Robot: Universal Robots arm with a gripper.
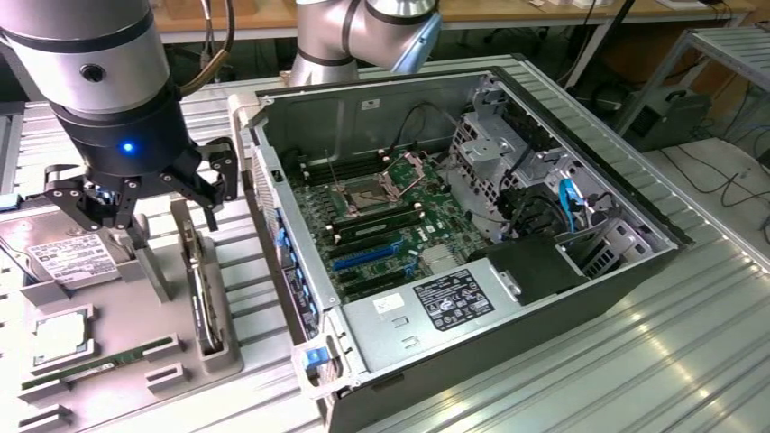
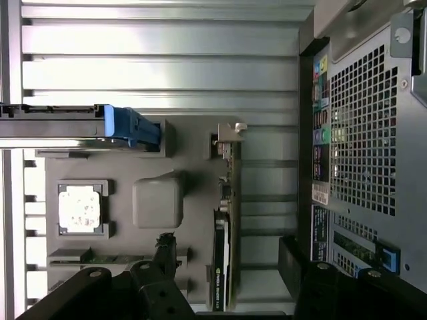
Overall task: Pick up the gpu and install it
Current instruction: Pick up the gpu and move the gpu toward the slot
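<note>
The gpu (image 1: 197,271) stands on edge in a slot of the grey holder tray (image 1: 132,379), at the exterior view's left, beside the open computer case (image 1: 565,298). In the wrist view the gpu (image 2: 223,233) shows as a thin dark card with its silver bracket (image 2: 230,130) at one end. My gripper (image 1: 144,212) hovers above the tray, over the card and apart from it. It is open with nothing in it. In the wrist view my gripper (image 2: 227,267) has one black finger on each side of the card's line. Inside the case lies the motherboard (image 1: 373,225) with blue slots (image 1: 361,257).
The tray also holds a silver hard drive (image 1: 67,262), a processor chip (image 1: 60,338) and a memory stick (image 1: 103,365). The case's perforated rear wall (image 2: 367,133) stands close beside the tray. The arm's base (image 1: 361,36) rises behind the case, on a ribbed metal table (image 1: 673,361).
</note>
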